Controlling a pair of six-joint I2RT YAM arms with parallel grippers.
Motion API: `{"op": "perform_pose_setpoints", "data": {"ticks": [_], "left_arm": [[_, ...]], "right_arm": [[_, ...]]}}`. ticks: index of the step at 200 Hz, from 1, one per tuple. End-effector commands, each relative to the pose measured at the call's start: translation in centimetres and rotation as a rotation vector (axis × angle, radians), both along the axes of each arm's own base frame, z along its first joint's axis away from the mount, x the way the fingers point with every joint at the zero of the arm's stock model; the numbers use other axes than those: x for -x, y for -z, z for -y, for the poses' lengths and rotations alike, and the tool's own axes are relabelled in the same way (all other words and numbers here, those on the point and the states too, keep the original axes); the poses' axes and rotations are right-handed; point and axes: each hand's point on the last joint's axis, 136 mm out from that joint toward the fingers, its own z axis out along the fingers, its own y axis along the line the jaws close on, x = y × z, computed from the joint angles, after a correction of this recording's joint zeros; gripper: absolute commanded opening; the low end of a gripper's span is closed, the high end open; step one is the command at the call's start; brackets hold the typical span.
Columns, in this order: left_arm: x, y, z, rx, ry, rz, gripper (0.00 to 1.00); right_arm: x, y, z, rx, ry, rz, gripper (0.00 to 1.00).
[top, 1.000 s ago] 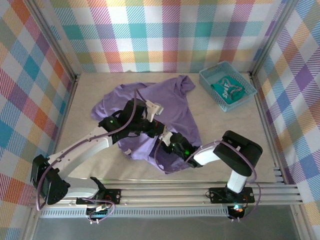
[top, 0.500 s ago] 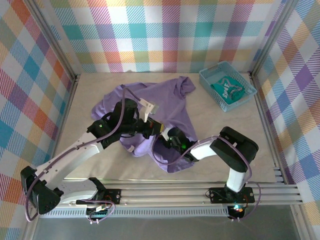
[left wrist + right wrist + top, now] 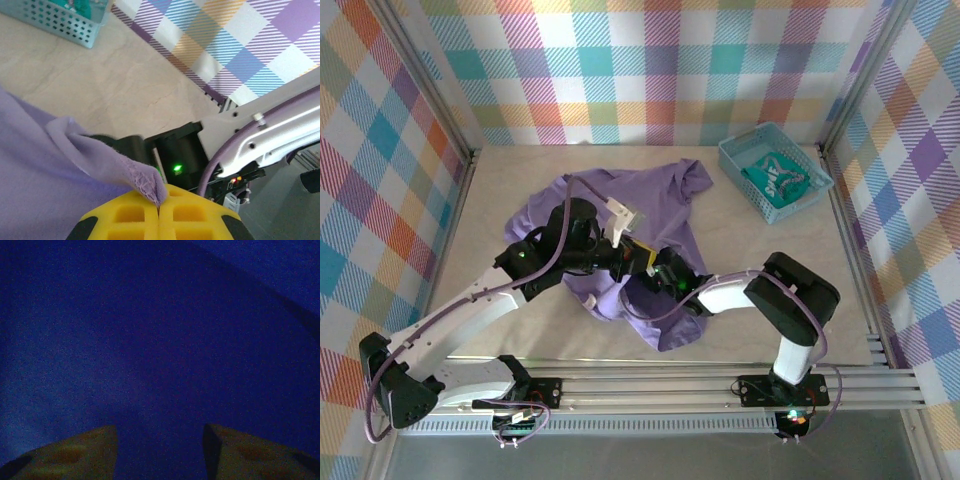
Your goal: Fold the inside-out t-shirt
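The inside-out t-shirt (image 3: 655,195), lavender and crumpled, lies mid-table. My left gripper (image 3: 642,257) is over its middle, shut on a pinched fold of the shirt's edge (image 3: 142,180), which comes out from between the closed yellow pads (image 3: 130,215). My right gripper (image 3: 667,276) is right next to it, pushed in under the cloth. In the right wrist view its yellow fingertips (image 3: 75,452) stand well apart, with dark shaded shirt cloth (image 3: 160,330) all around and nothing clamped between them. In the left wrist view, the right arm's black wrist (image 3: 175,152) sits just beyond the held fold.
A small teal basket (image 3: 745,150) at the back right holds a teal garment with white markings (image 3: 778,180). Plaid walls enclose the table on three sides. Bare tabletop (image 3: 770,235) shows right of the shirt and along the front edge.
The left gripper has carried the pinched shirt edge up and a little right. The right gripper has slid toward the back, deeper under the cloth, with its jaws spreading wider. The shirt's lower part has bunched up.
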Motion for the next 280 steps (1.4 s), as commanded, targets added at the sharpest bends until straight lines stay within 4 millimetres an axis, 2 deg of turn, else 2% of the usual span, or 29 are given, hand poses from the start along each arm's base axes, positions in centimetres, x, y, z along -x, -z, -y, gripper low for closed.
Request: {"op": "perform_pose_setpoints", "data": {"ticks": [1,22,55,78,109,150,191,245,280], "left_arm": [[0.4,-3.2,1.2,0.050,0.037,0.089,0.00],[0.5,-4.7,2.4,0.068,0.057,0.115,0.00],[2.8,-6.8,3.7,0.100,0.161,0.160,0.00],[2.1,-7.6,3.2,0.100,0.104,0.190,0.00],[0.1,-7.1,2.1,0.040,-0.018,0.220,0.00],[-0.5,-8.4,1.9,0.053,-0.057,0.254,0.00],[-0.1,-11.3,1.9,0.106,-0.037,0.302,0.00],[1.1,-13.0,2.6,0.144,0.051,0.348,0.00],[1.9,-14.7,2.7,0.164,0.096,0.362,0.00]], "right_arm": [[-1.1,-0.4,-0.8,0.040,0.000,0.036,0.51],[-2.2,-0.5,-1.6,0.043,0.022,0.037,0.55],[-4.4,-0.8,-2.2,0.043,0.084,-0.003,0.60],[-5.8,-0.7,-1.9,0.036,0.123,-0.044,0.63],[-6.5,-0.2,-1.5,0.069,0.138,-0.067,0.66],[-8.1,-0.6,0.1,0.108,0.170,-0.083,0.69],[-9.6,-0.6,-0.2,0.125,0.169,-0.136,0.70],[-11.0,-0.9,-0.8,0.139,0.175,-0.199,0.72],[-12.1,-0.4,-0.1,0.132,0.200,-0.253,0.73]]}}
